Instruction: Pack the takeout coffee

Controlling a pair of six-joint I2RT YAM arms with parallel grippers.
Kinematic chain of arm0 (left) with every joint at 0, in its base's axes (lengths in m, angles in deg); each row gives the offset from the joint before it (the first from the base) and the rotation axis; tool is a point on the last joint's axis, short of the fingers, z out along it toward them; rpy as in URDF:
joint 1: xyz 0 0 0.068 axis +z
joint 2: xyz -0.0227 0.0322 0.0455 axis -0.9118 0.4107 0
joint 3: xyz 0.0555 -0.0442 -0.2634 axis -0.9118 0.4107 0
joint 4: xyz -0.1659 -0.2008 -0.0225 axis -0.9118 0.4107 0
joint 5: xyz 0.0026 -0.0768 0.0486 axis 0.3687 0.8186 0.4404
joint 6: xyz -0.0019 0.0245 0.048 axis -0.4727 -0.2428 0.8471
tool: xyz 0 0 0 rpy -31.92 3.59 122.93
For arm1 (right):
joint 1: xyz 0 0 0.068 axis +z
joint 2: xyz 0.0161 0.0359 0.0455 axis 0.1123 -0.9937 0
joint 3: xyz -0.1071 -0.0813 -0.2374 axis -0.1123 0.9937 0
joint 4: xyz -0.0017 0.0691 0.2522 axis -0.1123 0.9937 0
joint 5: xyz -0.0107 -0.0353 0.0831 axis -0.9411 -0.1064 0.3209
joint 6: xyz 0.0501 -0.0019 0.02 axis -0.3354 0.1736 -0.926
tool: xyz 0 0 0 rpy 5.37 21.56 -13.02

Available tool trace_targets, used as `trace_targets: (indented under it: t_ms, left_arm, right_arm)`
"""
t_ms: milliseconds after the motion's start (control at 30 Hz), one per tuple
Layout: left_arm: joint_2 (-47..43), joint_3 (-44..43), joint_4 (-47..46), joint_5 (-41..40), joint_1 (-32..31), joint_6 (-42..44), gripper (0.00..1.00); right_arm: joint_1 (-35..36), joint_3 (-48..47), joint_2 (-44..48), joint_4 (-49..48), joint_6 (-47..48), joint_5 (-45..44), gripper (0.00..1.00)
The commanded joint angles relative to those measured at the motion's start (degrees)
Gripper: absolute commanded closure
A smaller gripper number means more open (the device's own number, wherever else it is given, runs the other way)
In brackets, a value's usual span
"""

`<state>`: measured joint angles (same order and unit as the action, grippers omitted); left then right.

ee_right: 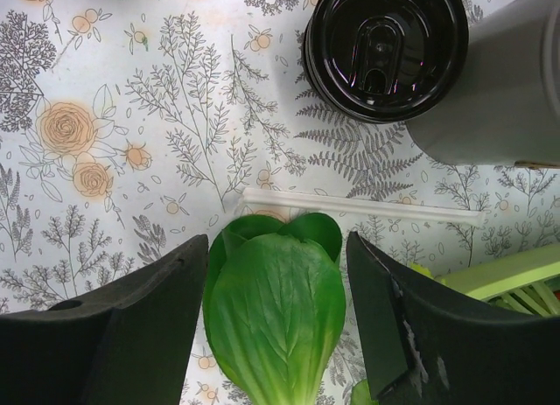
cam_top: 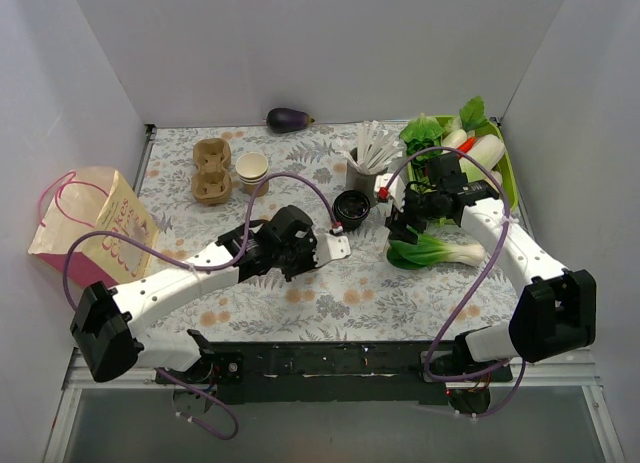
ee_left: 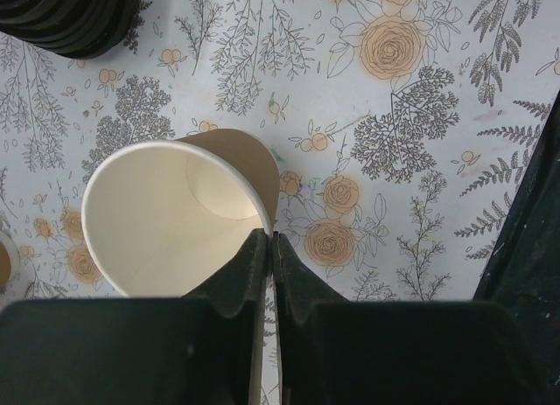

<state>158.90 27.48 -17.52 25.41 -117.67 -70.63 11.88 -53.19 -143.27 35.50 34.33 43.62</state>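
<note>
My left gripper (ee_left: 269,239) is shut on the rim of a kraft-brown paper cup (ee_left: 175,217). The cup is white inside, has no lid and tilts toward the camera over the floral cloth. In the top view the left gripper (cam_top: 332,245) sits mid-table and largely hides this cup. A stack of black lids (cam_top: 352,208) stands just beyond it and also shows in the right wrist view (ee_right: 385,46). A second paper cup (cam_top: 252,170) stands at the back left. My right gripper (ee_right: 276,274) is open and empty over a bok choy leaf (ee_right: 276,326).
A tan cup carrier (cam_top: 211,170) and a paper bag with pink handles (cam_top: 95,223) are at the left. A grey cup of white sticks (cam_top: 368,161), a loose white stick (ee_right: 359,205), a green vegetable tray (cam_top: 505,158) and an eggplant (cam_top: 288,119) are further back.
</note>
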Motion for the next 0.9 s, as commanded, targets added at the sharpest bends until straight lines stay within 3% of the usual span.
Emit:
trace_targets:
  t_ms: [0, 233, 400, 500, 533, 600, 667, 867]
  left_arm:
    - [0.4, 1.0, -2.2, 1.6, -0.2, 0.1, 1.00]
    - [2.3, 0.4, 0.3, 1.5, -0.2, 1.1, 1.00]
    - [3.3, 0.0, 1.7, 1.8, -0.2, 1.2, 1.00]
    - [3.7, -0.1, 2.0, 1.8, -0.2, 1.0, 0.95]
    - [3.7, -0.1, 1.9, 1.7, -0.2, 0.9, 0.90]
    - [3.8, -0.2, 2.1, 1.6, -0.2, 0.4, 0.62]
    - [3.4, -1.2, 2.7, 1.7, -0.2, 0.0, 0.45]
    - [-4.0, -6.8, 1.1, 0.2, -0.2, -3.7, 0.32]
  right_arm:
    - [0.7, -1.3, 0.1, -1.2, 3.3, 1.6, 0.29]
    - [1.0, -2.4, -2.6, -2.9, 2.7, 4.8, 0.28]
    - [2.1, -3.3, -5.1, -4.5, 7.3, 4.7, 0.28]
    - [3.2, -3.2, -5.8, -7.4, 9.6, 3.9, 0.28]
    - [3.5, -3.3, -5.9, -8.0, 10.5, 3.8, 0.28]
    - [4.5, -3.8, -6.7, -8.7, 12.6, 3.3, 0.28]
    - [5.3, -4.5, -7.8, -8.7, 13.9, 3.1, 0.28]
    - [7.2, -7.8, -11.6, -9.1, 16.5, 2.6, 0.31]
